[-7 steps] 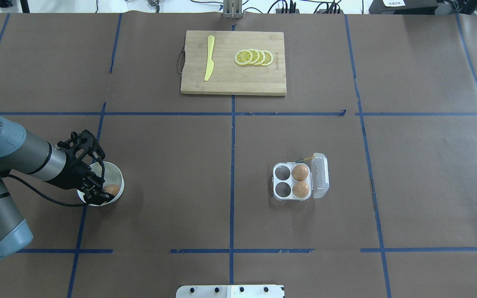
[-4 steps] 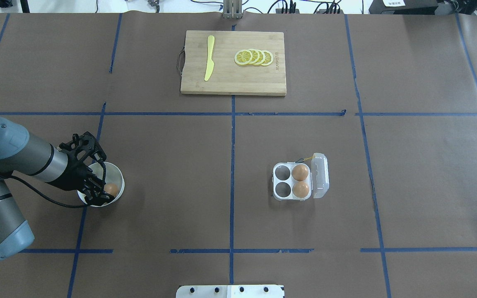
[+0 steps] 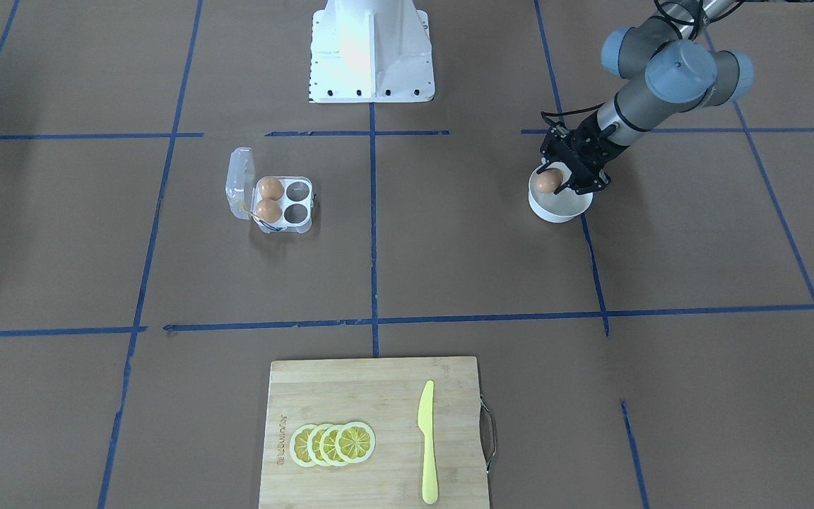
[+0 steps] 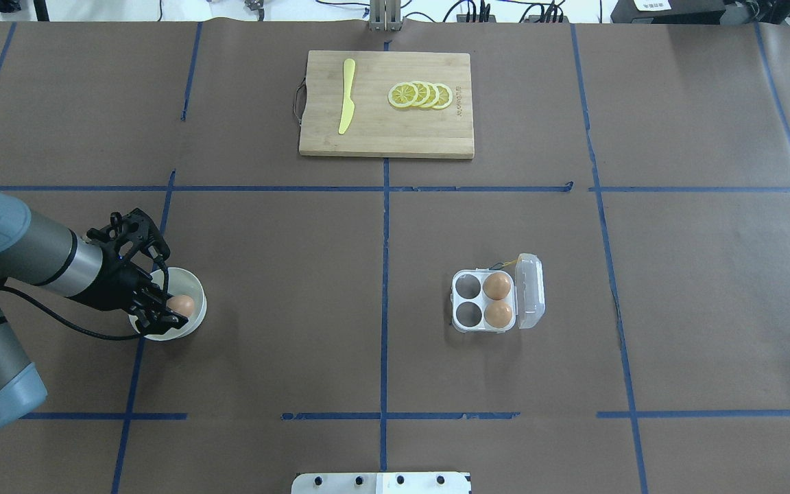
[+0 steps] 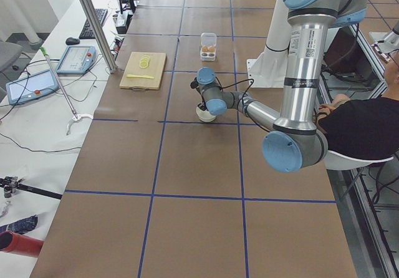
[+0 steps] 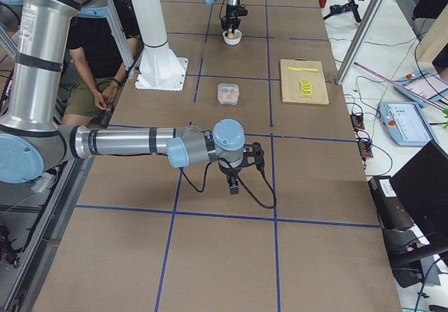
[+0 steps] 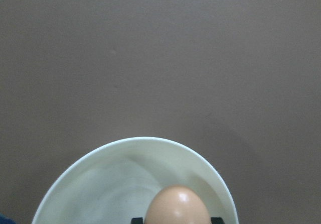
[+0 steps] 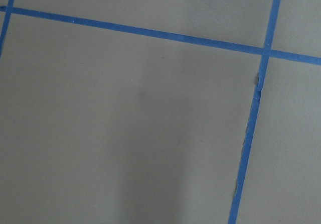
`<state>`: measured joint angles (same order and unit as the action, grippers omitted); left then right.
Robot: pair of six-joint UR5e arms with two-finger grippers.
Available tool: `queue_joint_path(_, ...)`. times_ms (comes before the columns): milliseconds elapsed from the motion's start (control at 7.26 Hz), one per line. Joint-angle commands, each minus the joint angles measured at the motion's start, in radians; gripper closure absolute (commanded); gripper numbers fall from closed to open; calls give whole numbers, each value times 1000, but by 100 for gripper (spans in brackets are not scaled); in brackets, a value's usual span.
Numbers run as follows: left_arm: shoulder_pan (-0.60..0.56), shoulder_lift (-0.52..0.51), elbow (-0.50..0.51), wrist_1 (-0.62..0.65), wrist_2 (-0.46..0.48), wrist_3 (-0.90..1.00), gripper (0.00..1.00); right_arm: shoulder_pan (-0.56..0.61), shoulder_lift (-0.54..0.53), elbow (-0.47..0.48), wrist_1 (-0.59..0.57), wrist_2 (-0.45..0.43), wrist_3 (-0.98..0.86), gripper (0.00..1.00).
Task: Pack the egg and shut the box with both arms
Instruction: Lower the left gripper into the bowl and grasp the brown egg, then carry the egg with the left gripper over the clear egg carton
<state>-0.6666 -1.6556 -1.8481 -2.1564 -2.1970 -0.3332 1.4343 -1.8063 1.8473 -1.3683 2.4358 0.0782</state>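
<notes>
My left gripper is shut on a tan-brown egg and holds it just above the white bowl at the table's left. The held egg also shows in the front view and in the left wrist view, over the bowl. The clear box stands right of centre, its lid open to the right. It holds two eggs in its right cells; its left cells are empty. My right gripper shows only in the right side view and at the top edge of the left side view, low over bare table; I cannot tell whether it is open or shut.
A wooden cutting board with a yellow knife and lemon slices lies at the far middle. The white pedestal stands at the robot's side. A seated person shows beside the table.
My left gripper has closed on the egg in the bowl and lifted it a little, so the egg now sits higher between the fingers.
</notes>
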Motion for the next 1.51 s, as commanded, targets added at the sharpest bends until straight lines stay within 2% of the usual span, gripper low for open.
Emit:
queue_joint_path(0, -74, -42, -159, 294, 3, -9, 100, 0, 1, 1, 0, 0, 2, 0)
queue_joint_path(138, -70, -158, -148, 376, 9, -158, 100, 0, 1, 3, 2, 0, 2, 0)
queue_joint_path(275, -62, -261, -108, 388, 11, -329, 100, 0, 2, 3, 2, 0, 3, 0)
queue_joint_path(413, -26, -320, -55, 386, 11, -459, 100, 0, 4, 3, 2, -1, 5, 0)
queue_joint_path(551, -1, -399, -4, 379, 10, -508, 100, -2, 4, 3, 2, 0, 6, 0)
queue_joint_path(688, 77, -490, 59, 372, 14, -665, 100, 0, 4, 3, 2, 0, 8, 0)
queue_joint_path(826, 126, -562, 122, 328, 102, -842, 100, 0, 4, 3, 2, 0, 8, 0)
queue_joint_path(964, 219, -593, 175, 225, 161, -975, 100, -2, 4, 4, 2, 0, 8, 0)
queue_joint_path(1101, 254, -689, 313, 136, 231, -1100, 100, 0, 4, 6, 2, 0, 9, 0)
queue_joint_path(1239, 263, -810, 443, 118, 255, -1177, 100, 0, 4, 6, 2, 0, 9, 0)
queue_joint_path(1377, 272, -857, 514, 97, 288, -1201, 100, -2, 5, 6, 2, 0, 8, 0)
